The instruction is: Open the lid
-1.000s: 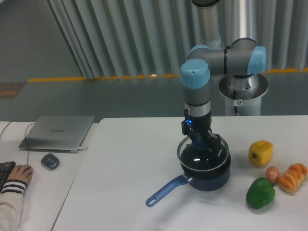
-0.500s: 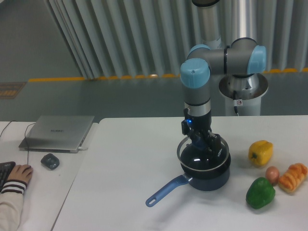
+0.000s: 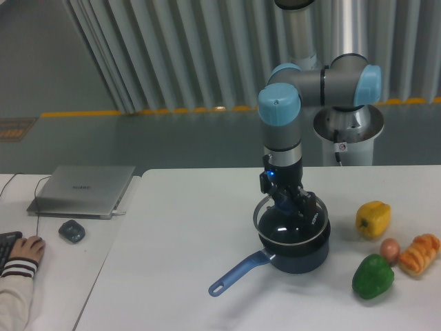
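The arm (image 3: 284, 131) is silver-grey with light blue joint caps. Above the saucepan (image 3: 296, 254), its black gripper (image 3: 293, 210) shows a small blue light.

The gripper (image 3: 295, 212) covers the knob of the lid (image 3: 288, 227); how its jaws stand cannot be read. The arm (image 3: 296, 83) runs out past the top edge. At near left, a person's hand (image 3: 24, 248) and sleeve are cut by the frame's edge.
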Available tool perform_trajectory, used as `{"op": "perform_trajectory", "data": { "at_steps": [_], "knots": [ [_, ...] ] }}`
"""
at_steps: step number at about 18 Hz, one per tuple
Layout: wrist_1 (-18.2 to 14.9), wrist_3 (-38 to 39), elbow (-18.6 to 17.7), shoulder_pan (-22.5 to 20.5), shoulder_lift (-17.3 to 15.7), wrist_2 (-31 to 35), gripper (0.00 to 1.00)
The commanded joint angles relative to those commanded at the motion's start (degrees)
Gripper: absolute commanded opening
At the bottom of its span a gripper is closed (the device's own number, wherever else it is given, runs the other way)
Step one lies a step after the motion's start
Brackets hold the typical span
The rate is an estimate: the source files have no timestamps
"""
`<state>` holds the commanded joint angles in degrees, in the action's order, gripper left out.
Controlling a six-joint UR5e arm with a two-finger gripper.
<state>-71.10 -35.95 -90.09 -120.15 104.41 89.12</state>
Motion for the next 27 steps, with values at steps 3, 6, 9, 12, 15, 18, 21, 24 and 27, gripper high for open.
{"op": "perform_trajectory", "data": {
  "at_steps": [3, 6, 9, 12, 15, 18, 21, 24, 27],
  "knots": [
    [0.0, 0.0, 0.0, -0.1, 0.0, 0.0, 0.32],
    [0.0, 0.0, 0.0, 0.0, 0.2, 0.3, 0.33],
    [0.3, -0.1, -0.7, 0.2, 0.1, 1.5, 0.34],
    [0.4, -0.1, -0.1, 1.1, 0.5, 2.2, 0.36],
    [0.4, 0.0, 0.0, 1.2, 0.7, 2.0, 0.37],
    [0.3, -0.1, -0.1, 1.2, 0.7, 2.0, 0.37],
    [0.4, -0.2, -0.2, 1.3, 0.9, 1.9, 0.37],
    [0.1, -0.2, -0.1, 1.4, 0.4, 1.8, 0.37],
    [0.1, -0.1, -0.4, 1.4, 0.6, 2.0, 0.37]
  ]
}}
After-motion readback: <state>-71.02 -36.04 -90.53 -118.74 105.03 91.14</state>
